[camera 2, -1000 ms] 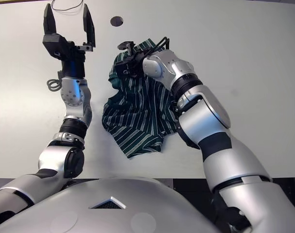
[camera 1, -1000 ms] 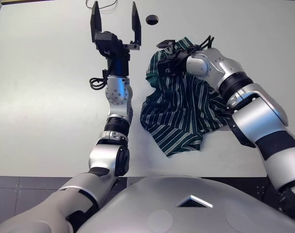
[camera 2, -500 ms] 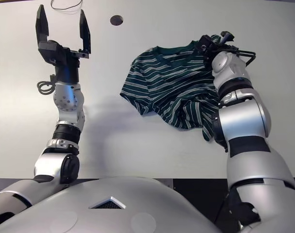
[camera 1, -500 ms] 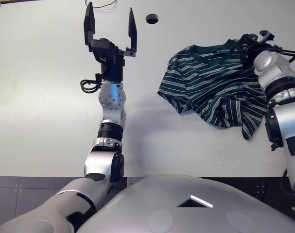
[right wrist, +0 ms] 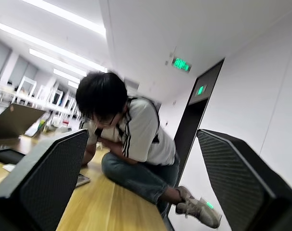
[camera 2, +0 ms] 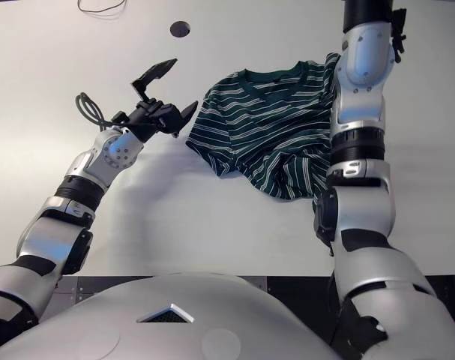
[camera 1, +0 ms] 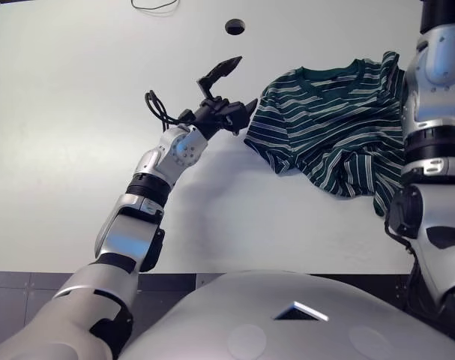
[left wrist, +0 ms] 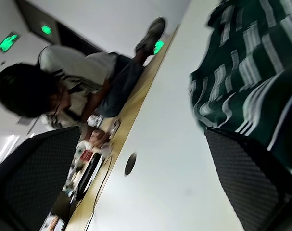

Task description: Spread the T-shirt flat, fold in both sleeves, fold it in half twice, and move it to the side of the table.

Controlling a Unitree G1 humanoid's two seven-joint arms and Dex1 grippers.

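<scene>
White table (camera 1: 62, 112); crumpled striped T-shirt (camera 1: 324, 127) on it.

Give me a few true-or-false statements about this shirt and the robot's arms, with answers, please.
1. The T-shirt is dark green with pale stripes. True.
2. The T-shirt lies folded into a neat square. False: it lies unfolded and partly bunched on the table.
3. The left end effector is open beside the T-shirt's sleeve. True.
4. The T-shirt lies on the robot's left side of the table. False: it lies towards the right.
5. A round hole sits in the table farther off than the T-shirt. True.
</scene>
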